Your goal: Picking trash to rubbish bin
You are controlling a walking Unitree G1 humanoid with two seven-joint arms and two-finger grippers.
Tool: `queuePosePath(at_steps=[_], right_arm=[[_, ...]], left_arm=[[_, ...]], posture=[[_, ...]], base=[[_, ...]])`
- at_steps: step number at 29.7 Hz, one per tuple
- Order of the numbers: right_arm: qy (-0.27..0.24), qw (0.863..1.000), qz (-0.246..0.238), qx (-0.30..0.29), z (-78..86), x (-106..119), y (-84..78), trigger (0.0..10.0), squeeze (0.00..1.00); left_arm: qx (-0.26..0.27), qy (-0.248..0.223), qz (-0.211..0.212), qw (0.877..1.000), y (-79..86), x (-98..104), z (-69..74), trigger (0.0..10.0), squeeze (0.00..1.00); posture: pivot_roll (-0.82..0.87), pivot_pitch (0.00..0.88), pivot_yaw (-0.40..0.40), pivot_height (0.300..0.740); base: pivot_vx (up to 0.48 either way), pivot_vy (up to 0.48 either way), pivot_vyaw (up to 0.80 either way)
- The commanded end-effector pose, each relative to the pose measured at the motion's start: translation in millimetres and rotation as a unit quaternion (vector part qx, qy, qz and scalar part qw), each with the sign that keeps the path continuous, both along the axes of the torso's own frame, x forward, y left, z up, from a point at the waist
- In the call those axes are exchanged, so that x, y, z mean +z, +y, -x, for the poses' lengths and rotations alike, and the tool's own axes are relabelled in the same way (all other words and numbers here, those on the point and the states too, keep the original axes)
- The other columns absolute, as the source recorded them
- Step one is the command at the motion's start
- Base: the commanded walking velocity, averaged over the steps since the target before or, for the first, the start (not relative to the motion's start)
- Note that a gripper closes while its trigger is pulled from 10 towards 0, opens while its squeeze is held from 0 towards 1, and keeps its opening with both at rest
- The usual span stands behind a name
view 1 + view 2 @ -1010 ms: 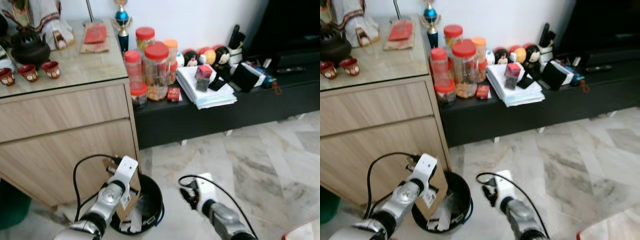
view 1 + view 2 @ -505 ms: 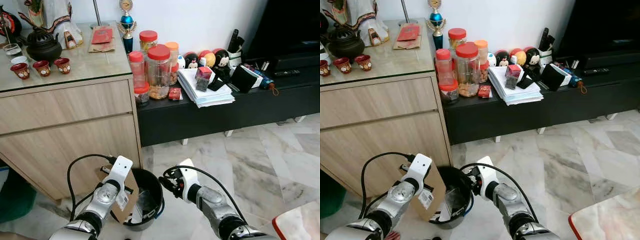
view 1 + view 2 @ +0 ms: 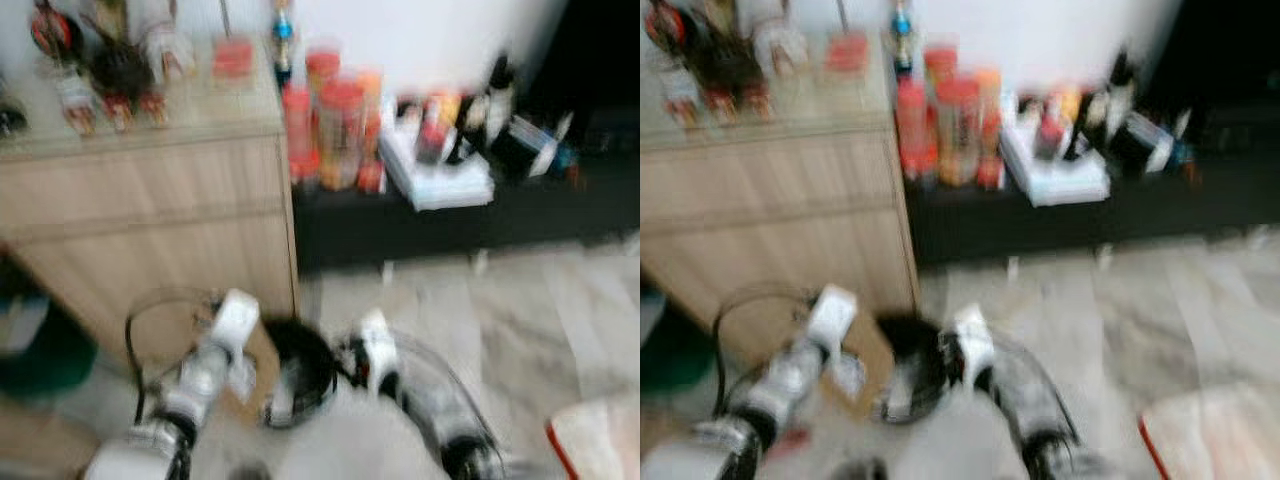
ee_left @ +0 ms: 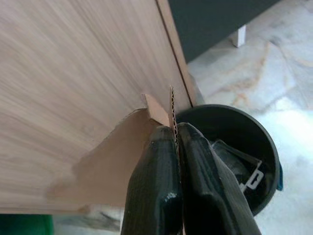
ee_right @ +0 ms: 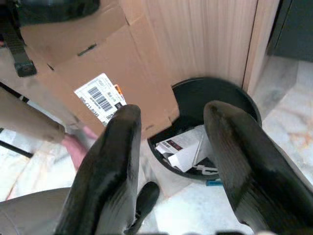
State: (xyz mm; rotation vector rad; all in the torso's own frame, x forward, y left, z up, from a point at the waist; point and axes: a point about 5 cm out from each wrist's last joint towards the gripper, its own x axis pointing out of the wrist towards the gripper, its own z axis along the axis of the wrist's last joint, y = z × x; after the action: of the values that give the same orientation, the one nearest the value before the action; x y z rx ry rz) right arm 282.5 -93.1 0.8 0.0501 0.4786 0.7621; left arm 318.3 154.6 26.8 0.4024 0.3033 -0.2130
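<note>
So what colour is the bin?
Black: the bin shows best in the right wrist view, with white paper scraps inside.

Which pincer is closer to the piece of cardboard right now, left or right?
Left. The left pincer is clamped on the cardboard's edge beside the black bin. The right pincer hangs open above the bin, not touching the cardboard.

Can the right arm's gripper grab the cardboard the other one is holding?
Probably yes. The right gripper is open beside the black bin, facing the cardboard with nothing between them. The left gripper pinches the cardboard's edge.
</note>
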Motion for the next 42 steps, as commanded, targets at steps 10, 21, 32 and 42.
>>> queuePosePath(at_steps=[10,21,32,42], right_arm=[[-0.012,1.000,-0.002,0.018,0.8,2,4.6,10.0,0.00],[-0.018,1.000,0.001,0.026,-0.2,4,7.4,10.0,0.00],[-0.021,0.999,0.002,0.028,-0.3,5,9.1,10.0,0.00],[-0.036,0.998,-0.008,0.042,-4.4,12,14.7,10.0,0.00]], left_arm=[[0.019,-0.018,-0.005,1.000,5.1,7,-5.0,10.0,0.00],[0.032,-0.027,-0.003,0.999,8.2,10,-6.9,10.0,0.00],[0.033,-0.028,-0.002,0.999,9.2,11,-8.0,10.0,0.00],[0.040,-0.033,-0.003,0.999,12.1,15,-11.2,10.0,0.00]], posture=[[0.00,0.135,-0.055,0.740],[0.01,0.133,-0.059,0.740],[0.01,0.127,-0.055,0.740],[0.00,0.132,-0.058,0.740]], base=[[0.000,0.000,0.00],[0.103,0.000,0.00],[0.114,0.000,0.00],[0.065,0.000,0.00]])
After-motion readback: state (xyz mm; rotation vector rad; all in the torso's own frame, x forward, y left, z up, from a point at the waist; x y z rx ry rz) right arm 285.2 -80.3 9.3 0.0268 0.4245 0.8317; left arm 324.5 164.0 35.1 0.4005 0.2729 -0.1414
